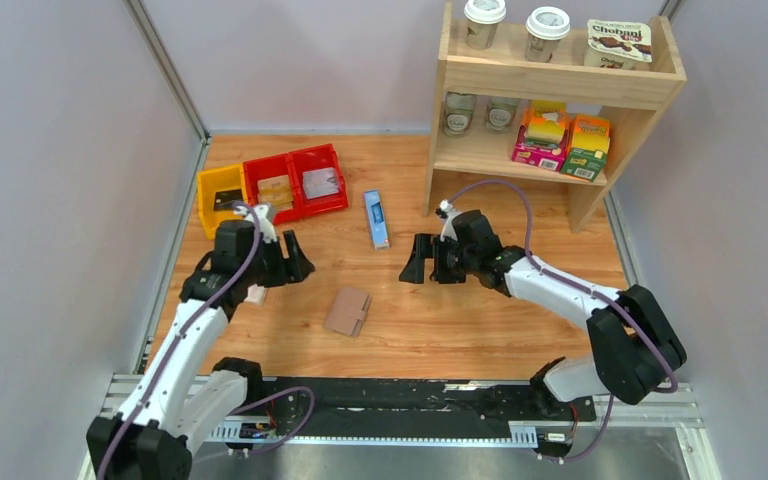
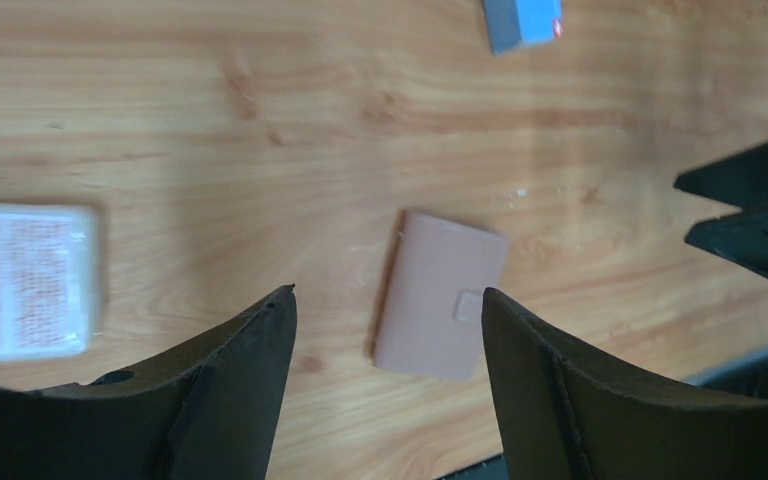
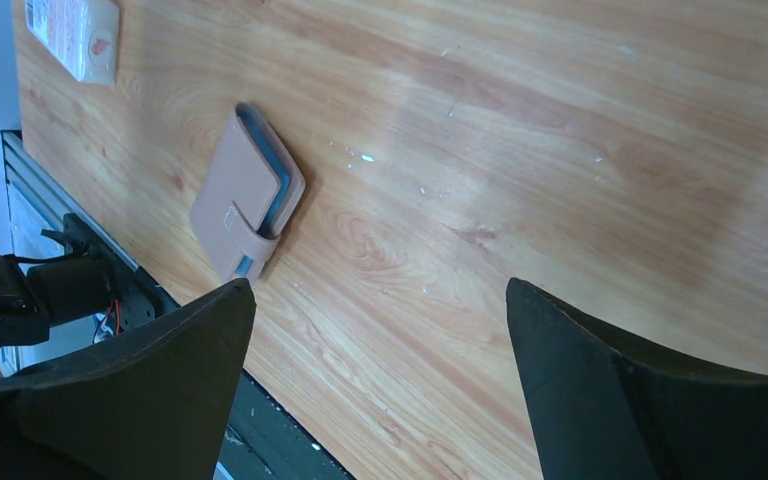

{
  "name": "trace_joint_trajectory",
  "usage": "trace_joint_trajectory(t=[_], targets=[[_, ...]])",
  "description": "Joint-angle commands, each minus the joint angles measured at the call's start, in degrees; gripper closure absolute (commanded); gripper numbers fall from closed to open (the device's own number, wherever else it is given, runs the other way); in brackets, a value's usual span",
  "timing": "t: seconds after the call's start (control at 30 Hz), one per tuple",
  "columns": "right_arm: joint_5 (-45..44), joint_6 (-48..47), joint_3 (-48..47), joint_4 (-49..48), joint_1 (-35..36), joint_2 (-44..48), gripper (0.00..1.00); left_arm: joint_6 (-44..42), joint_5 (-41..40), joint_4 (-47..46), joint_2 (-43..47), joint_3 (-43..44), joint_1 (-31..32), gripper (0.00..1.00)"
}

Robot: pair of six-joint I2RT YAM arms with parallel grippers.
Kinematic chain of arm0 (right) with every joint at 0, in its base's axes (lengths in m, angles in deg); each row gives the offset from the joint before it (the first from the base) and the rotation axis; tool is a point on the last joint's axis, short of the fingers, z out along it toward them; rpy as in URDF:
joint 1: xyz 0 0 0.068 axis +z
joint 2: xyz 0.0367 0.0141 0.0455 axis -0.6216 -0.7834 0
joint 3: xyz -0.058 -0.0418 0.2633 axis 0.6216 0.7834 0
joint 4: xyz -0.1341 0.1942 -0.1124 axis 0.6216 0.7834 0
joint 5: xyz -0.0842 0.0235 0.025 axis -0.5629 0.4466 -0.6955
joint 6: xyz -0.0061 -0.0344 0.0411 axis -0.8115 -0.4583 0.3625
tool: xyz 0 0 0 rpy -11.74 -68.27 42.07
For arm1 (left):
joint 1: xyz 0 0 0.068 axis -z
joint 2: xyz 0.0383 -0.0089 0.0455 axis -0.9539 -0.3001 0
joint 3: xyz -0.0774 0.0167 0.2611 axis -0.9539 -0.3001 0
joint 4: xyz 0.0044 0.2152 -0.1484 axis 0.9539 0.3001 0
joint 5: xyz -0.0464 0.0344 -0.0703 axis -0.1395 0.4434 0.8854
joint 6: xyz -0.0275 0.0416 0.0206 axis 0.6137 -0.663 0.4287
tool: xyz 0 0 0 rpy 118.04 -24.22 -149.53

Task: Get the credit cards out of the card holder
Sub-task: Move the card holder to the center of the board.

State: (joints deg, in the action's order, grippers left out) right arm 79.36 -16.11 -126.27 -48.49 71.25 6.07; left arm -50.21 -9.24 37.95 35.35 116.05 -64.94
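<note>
The card holder (image 1: 348, 311) lies closed on the wooden table, tan side up, its snap tab (image 2: 467, 305) fastened. Blue lining shows at its edge in the right wrist view (image 3: 245, 195). No credit cards show; they are hidden. My left gripper (image 1: 297, 262) is open and empty, above and to the left of the holder, which shows between its fingers in the left wrist view (image 2: 440, 295). My right gripper (image 1: 415, 262) is open and empty, above the table to the right of the holder.
A pink-and-white packet (image 1: 256, 295) lies under my left arm. A long blue box (image 1: 377, 218) lies behind the holder. Yellow and red bins (image 1: 270, 185) stand at the back left. A wooden shelf (image 1: 550, 90) with cups and boxes stands at the back right.
</note>
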Motion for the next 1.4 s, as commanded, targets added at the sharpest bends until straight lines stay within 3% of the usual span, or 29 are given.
trace_joint_trajectory(t=[0.0, 0.17, 0.53, 0.77, 1.0, 1.37], targets=[[0.7, 3.2, 1.1, -5.9, 2.2, -1.5, 0.02, 2.6, 5.2, -0.1, -6.4, 0.3, 6.1, 0.25], [1.9, 5.2, 4.7, -9.6, 2.5, -0.8, 0.04, 3.7, 8.3, -1.3, -15.4, -1.8, 9.4, 0.33], [3.9, 7.4, 8.5, -12.5, 3.4, -0.4, 0.08, 8.4, 11.1, -7.9, -24.0, -7.0, 14.6, 0.49], [6.7, 8.3, 8.0, -13.7, 3.4, -2.8, 0.10, 12.7, 12.7, -17.8, -34.1, -6.1, 20.1, 0.49], [9.5, 8.0, 6.2, -14.0, 3.4, -5.5, 0.18, 14.3, 16.6, -22.8, -48.5, 3.6, 24.9, 0.51], [8.9, 8.5, 4.9, -13.1, 3.3, -10.6, 0.29, 15.9, 17.9, -25.1, -52.8, 7.0, 26.2, 0.52]])
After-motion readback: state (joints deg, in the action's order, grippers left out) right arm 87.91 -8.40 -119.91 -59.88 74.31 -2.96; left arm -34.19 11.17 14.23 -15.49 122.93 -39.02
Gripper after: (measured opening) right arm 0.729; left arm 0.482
